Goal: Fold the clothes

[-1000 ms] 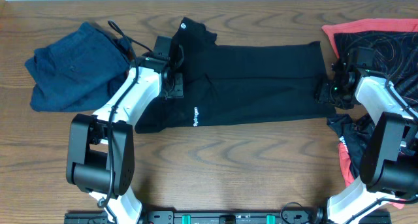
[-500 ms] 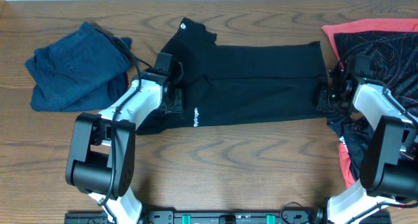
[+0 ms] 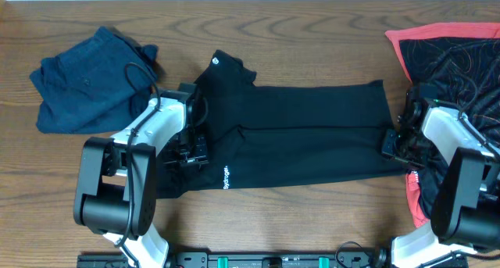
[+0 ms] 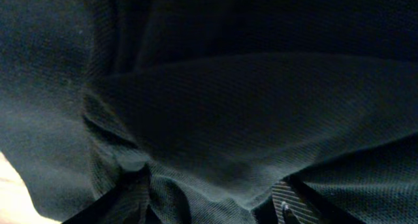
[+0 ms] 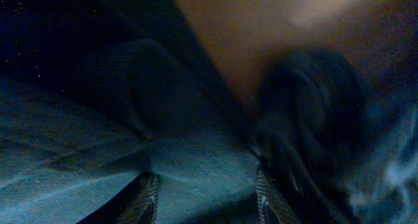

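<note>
1. Across the middle of the surface (image 3: 297, 221) lay the black garment (image 3: 312, 135), stretched long from left to right and mostly flat.
2. It carried 2 white marks: a wordmark (image 3: 226, 177) near its near-left edge and a round logo (image 3: 216, 62) on the flap at its far-left corner.
3. At the garment's left end sat the left gripper (image 3: 191, 147), down on the fabric and just beside the wordmark.
4. From the left wrist, black cloth filled most of the view, and a gathered fold ran down into the left gripper (image 4: 202, 208). The jaws stood partway open with that fold between the fingers (image 4: 285, 206).
5. At the garment's near-right corner sat the right gripper (image 3: 394, 143), low on the cloth.
6. The right wrist view was dim and bluish. A ridge of fabric passed into the right gripper (image 5: 206, 198), whose 2 fingers (image 5: 147, 196) stood partway open around it, with bare brown surface beyond.
7. At the far left lay the navy garment (image 3: 82, 80), rumpled and apart from the black one.
8. At the far right lay the red-trimmed garment (image 3: 449, 53), partly under the right arm. Whether it touched the black garment could not be told.
</note>
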